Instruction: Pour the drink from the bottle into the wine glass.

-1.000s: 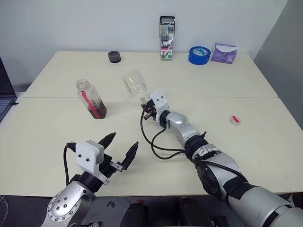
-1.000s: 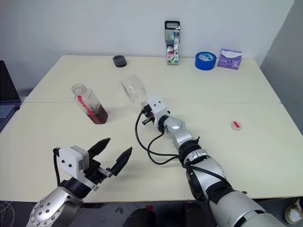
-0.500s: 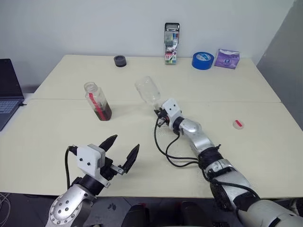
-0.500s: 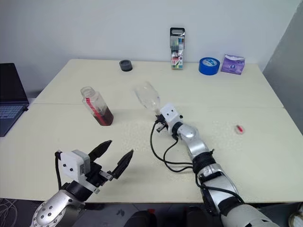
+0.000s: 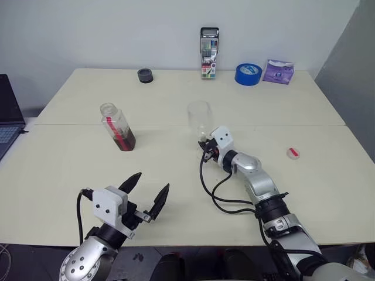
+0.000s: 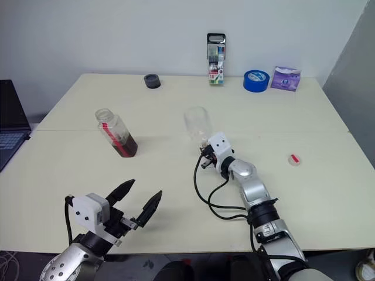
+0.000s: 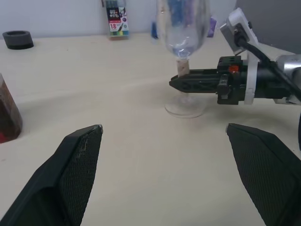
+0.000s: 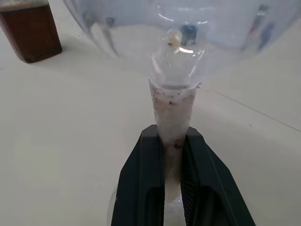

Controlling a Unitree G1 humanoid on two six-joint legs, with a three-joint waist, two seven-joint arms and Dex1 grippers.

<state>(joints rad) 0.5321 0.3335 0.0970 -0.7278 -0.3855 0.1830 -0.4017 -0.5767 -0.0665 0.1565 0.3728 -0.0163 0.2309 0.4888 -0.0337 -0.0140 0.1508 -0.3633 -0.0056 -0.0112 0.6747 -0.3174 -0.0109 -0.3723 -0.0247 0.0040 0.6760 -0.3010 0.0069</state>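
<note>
The wine glass [image 5: 199, 116] stands upright near the middle of the table, its round foot [image 7: 185, 108] down at the table top. My right gripper [image 8: 173, 146] is shut on its thin stem, reaching in level from the right. The bottle [image 5: 116, 125] stands uncapped to the left of the glass, an arm's width away. A little dark red-brown drink [image 5: 125, 140] sits at its bottom. My left gripper [image 5: 147, 190] hovers open and empty near the table's front edge, pointing toward the glass.
A small red-and-white cap [image 5: 291, 152] lies on the table at the right. Along the far edge stand a marker pack [image 5: 207, 51], a blue tape roll [image 5: 247, 73], a purple packet [image 5: 277, 70] and a black ring [image 5: 143, 75]. A laptop [image 5: 4, 120] sits at the left.
My right gripper has swung the glass from a tilt to upright, carrying it to the right and down to the table. The left gripper stays open and has hardly moved.
</note>
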